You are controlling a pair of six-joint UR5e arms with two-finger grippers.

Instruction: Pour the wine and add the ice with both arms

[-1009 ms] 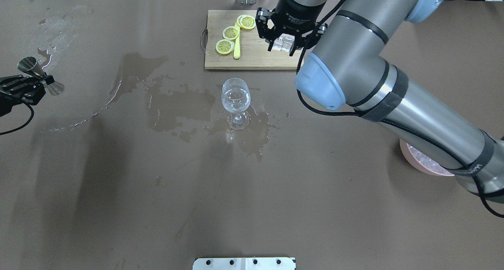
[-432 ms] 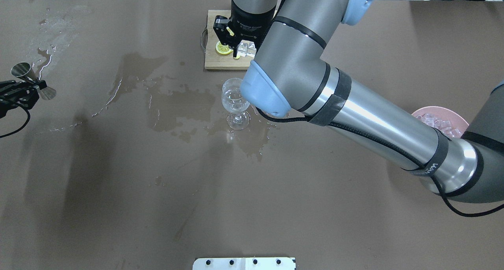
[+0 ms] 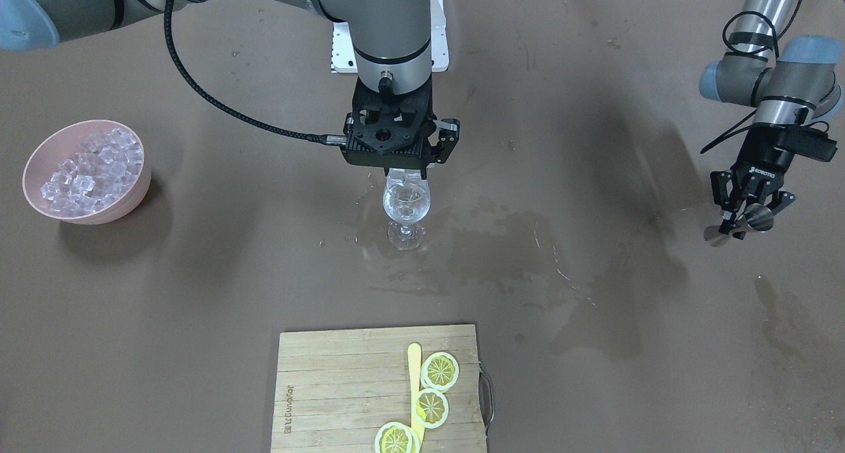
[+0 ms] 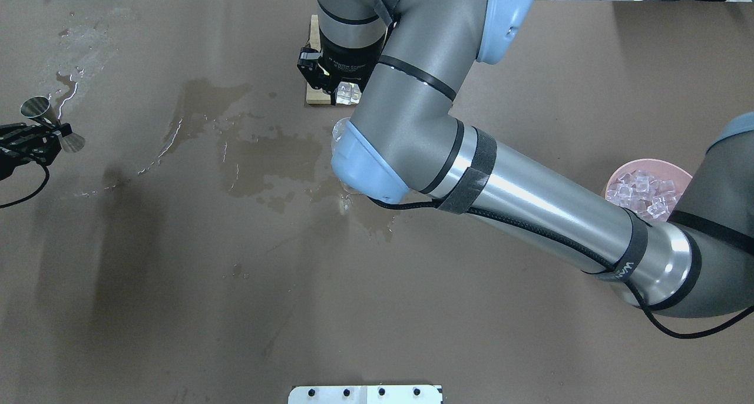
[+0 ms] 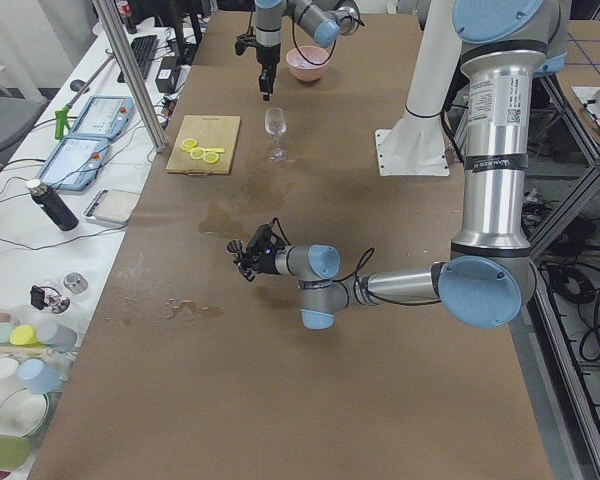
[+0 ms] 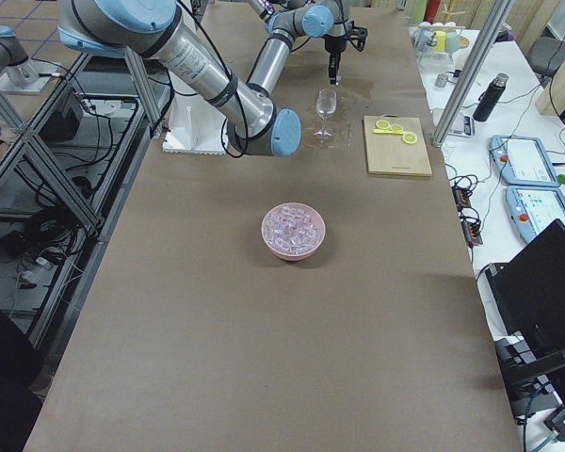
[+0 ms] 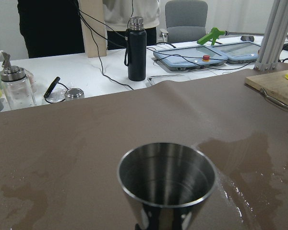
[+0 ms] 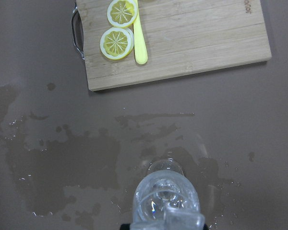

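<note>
My right gripper [image 3: 404, 172] hangs just above the wine glass [image 3: 406, 210], shut on a clump of clear ice [image 4: 347, 93]. The glass stands upright mid-table with a little clear wine [image 3: 405, 209] in its bowl. In the right wrist view the ice [image 8: 183, 222] sits over the glass rim [image 8: 165, 200]. From overhead my right arm hides most of the glass [image 4: 337, 132]. At the table's left my left gripper [image 4: 52, 134] is shut on a steel jigger [image 3: 752, 219], whose cup [image 7: 167, 182] looks empty.
A pink bowl [image 3: 135, 192] full of ice cubes stands on the robot's right side. A wooden cutting board [image 3: 343, 380] with lemon slices [image 3: 439, 370] and a yellow knife lies beyond the glass. Wet patches [image 3: 502, 248] spread around the glass.
My right arm has swung left from above the cutting board to above the wine glass, carrying the ice. The left gripper with the jigger has barely shifted.
</note>
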